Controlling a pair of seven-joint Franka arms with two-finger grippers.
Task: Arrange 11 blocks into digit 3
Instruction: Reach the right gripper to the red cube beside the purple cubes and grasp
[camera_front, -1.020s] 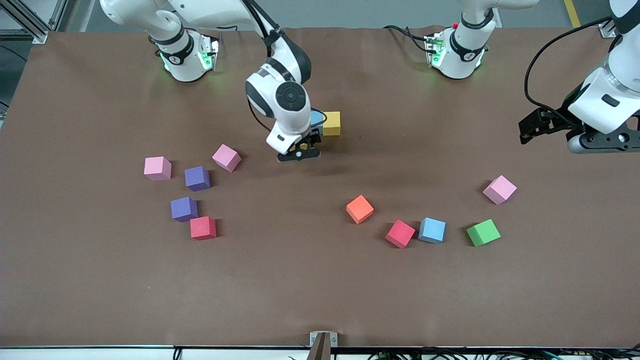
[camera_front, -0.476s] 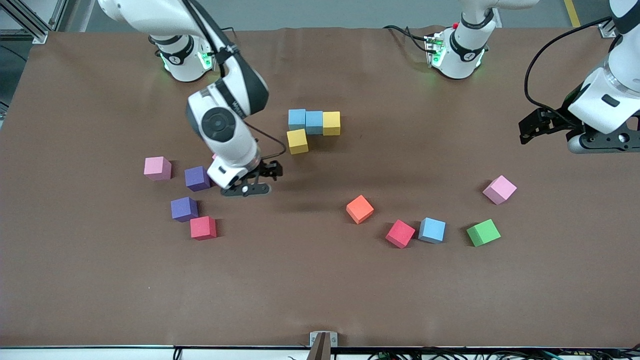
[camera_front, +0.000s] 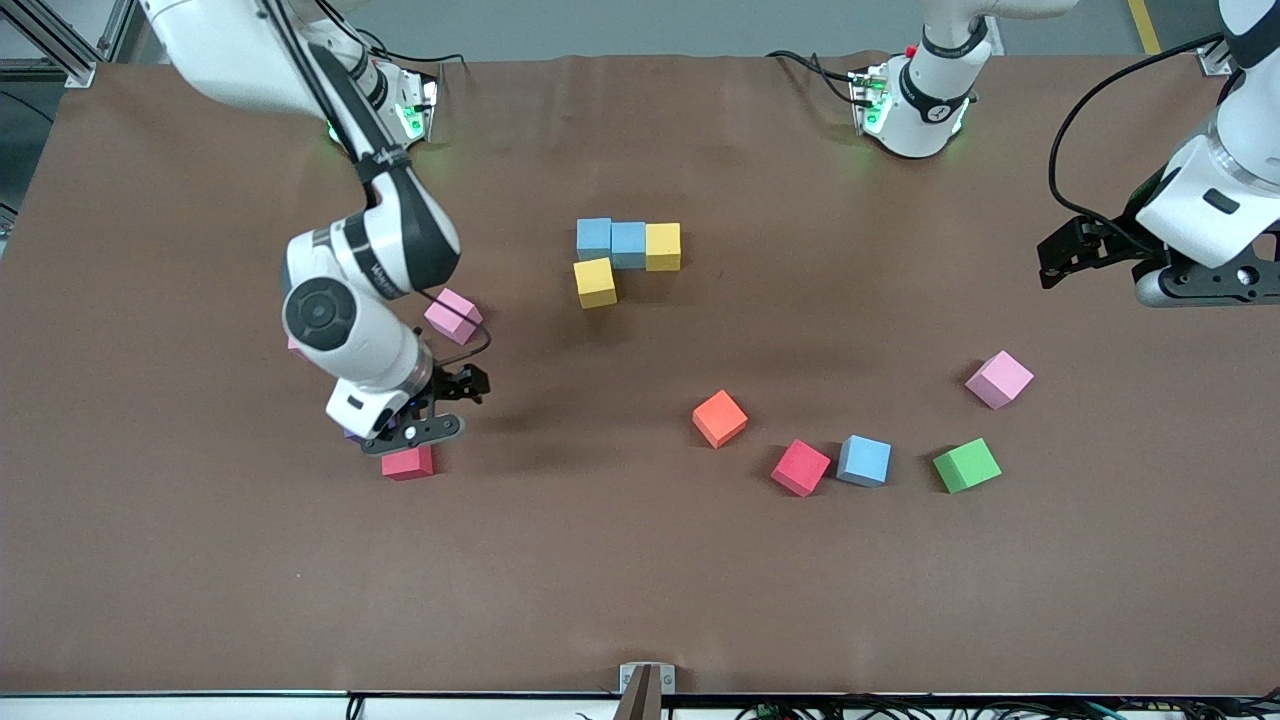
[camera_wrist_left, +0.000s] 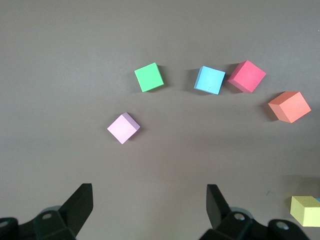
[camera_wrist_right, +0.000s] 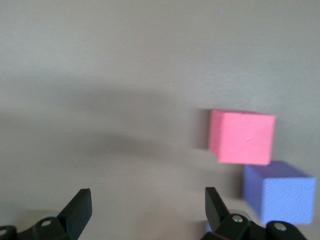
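Right gripper (camera_front: 415, 428): we see its fingers spread wide with nothing between them, hanging low over the table (camera_front: 640, 560) at the right arm's end, above a red cube (camera_front: 408, 463) and a purple cube (camera_wrist_right: 279, 192).
Cubes under it: in the right wrist view the red one (camera_wrist_right: 242, 136) and the purple one touch at a corner, both flat on the table; neither sits between the fingers.
Left gripper (camera_front: 1075, 250): we see it parked in the air at the left arm's end, jaws apart and empty, the arm waiting.
Digit so far: two light blue cubes (camera_front: 611, 240) and a yellow cube (camera_front: 663, 246) stand in a touching row mid-table; a second yellow cube (camera_front: 595, 282) sits just nearer the front camera under the row's end.
Loose cubes: orange (camera_front: 720, 418), red (camera_front: 801, 467), light blue (camera_front: 864, 460) and green (camera_front: 966, 465) lie in an arc.
Others: a pink cube (camera_front: 454, 316) beside the right arm, another pink cube (camera_front: 999, 379) near the green.
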